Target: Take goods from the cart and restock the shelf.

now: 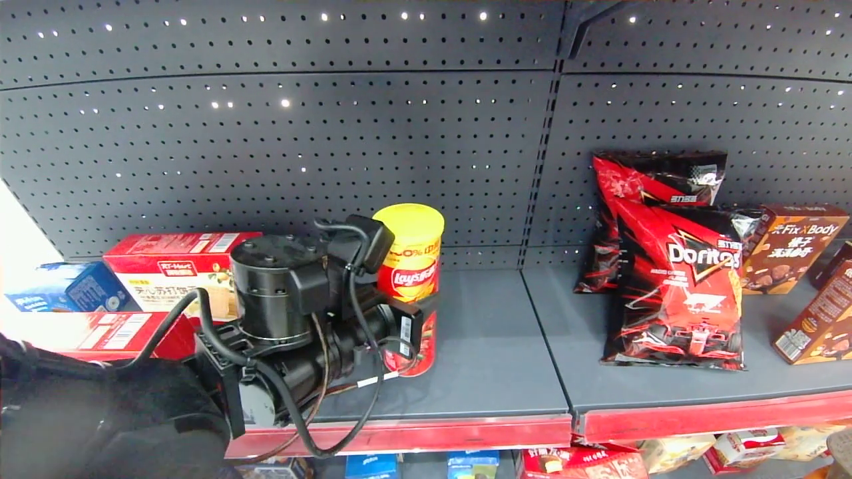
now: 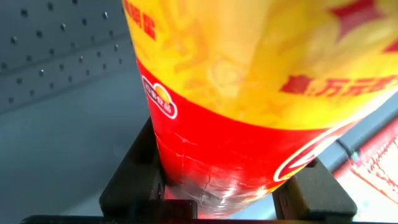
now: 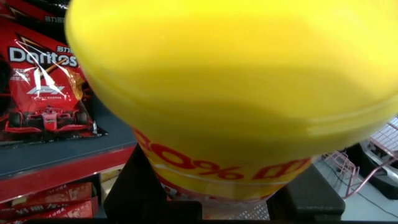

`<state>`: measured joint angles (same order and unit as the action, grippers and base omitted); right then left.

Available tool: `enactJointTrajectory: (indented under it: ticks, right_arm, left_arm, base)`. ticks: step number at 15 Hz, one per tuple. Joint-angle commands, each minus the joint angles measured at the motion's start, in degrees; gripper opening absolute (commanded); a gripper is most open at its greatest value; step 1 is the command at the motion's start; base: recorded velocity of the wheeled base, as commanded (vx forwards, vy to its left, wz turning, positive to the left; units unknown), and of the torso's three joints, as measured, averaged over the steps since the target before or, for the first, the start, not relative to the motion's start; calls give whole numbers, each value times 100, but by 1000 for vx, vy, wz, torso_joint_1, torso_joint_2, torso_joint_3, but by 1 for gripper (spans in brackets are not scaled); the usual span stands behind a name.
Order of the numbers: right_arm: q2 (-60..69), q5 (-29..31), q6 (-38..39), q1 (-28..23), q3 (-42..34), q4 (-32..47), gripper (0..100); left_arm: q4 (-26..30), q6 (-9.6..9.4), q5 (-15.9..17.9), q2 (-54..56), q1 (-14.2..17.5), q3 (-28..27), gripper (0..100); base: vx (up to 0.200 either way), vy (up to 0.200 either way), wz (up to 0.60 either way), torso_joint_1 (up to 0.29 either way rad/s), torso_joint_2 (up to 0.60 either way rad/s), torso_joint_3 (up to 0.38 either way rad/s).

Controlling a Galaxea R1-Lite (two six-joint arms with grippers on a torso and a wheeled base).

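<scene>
Two cans clamped: left end effector (image 1: 414, 332) grips the chip can (image 1: 407, 256), liable to topple toward the front edge of the shelf (image 1: 492, 359); right end effector (image 3: 227, 208) grips a second can (image 3: 236, 81).

A dark grey perforated metal back wall (image 1: 399, 133) rises behind the left fingers (image 2: 134, 180), with pinpricks of light shining through its holes. A slotted dark upright (image 1: 542, 173) divides the wall well to the right of the fingers. Beneath them lies a flat dark grey metal shelf board (image 1: 492, 359) with a red front lip (image 1: 466, 432). A bright white glare (image 1: 16, 233) sits far to their left.
</scene>
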<state>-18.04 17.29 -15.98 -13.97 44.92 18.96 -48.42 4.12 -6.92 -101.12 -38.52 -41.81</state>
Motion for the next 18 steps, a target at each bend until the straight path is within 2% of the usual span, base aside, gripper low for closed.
enactJointTrajectory:
  ticks: [1, 3, 5, 7, 9, 11, 13, 14, 16, 17, 18]
  right_arm:
    - [-59, -6, -10, -9, 8, 12, 0]
    - [-217, -6, -19, -44, -1, 3, 0]
    - [-516, -6, -10, -9, 78, 20, 0]
    - [-929, -120, 25, 211, 113, -32, 0]
    - [-1597, -234, 130, 887, 184, -173, 0]
    - [-2283, -234, 271, 1494, 201, -648, 0]
    - [-2485, -234, 280, 1661, 219, -806, 0]
    - [-3267, -234, 412, 2390, 403, -1316, 0]
    - [-3900, -226, 772, 2997, 649, -1676, 0]
    - [-3900, -226, 772, 2997, 649, -1676, 0]
    - [-4357, -234, 921, 3383, 887, -1799, 0]
  left_arm:
    - [17, 1, -2, 251, -41, 138, 0]
    - [34, 1, 24, 251, -68, 226, 0]
    - [43, 10, 16, 224, -252, 244, 0]
    - [43, 10, 7, 189, -331, 218, 0]
    - [52, 10, -19, 180, -358, 261, 0]
    - [70, 10, -28, 198, -358, 305, 0]
    - [78, 10, -37, 198, -358, 305, 0]
    - [96, 10, -37, 172, -375, 270, 0]
    - [96, 10, -37, 31, -375, 200, 0]
    - [96, 10, -37, 31, -375, 200, 0]
    - [96, 10, -11, -136, -375, 121, 0]
  base:
    - [0, 0, 0, 0, 0, 0]
    - [0, 0, 0, 0, 0, 0]
    - [0, 0, 0, 0, 0, 0]
    - [0, 0, 0, 0, 0, 0]
    - [0, 0, 0, 0, 0, 0]
    - [0, 0, 0, 0, 0, 0]
    - [0, 0, 0, 0, 0, 0]
    - [0, 0, 0, 0, 0, 0]
    - [0, 0, 0, 0, 0, 0]
    - [0, 0, 0, 0, 0, 0]
    - [0, 0, 0, 0, 0, 0]
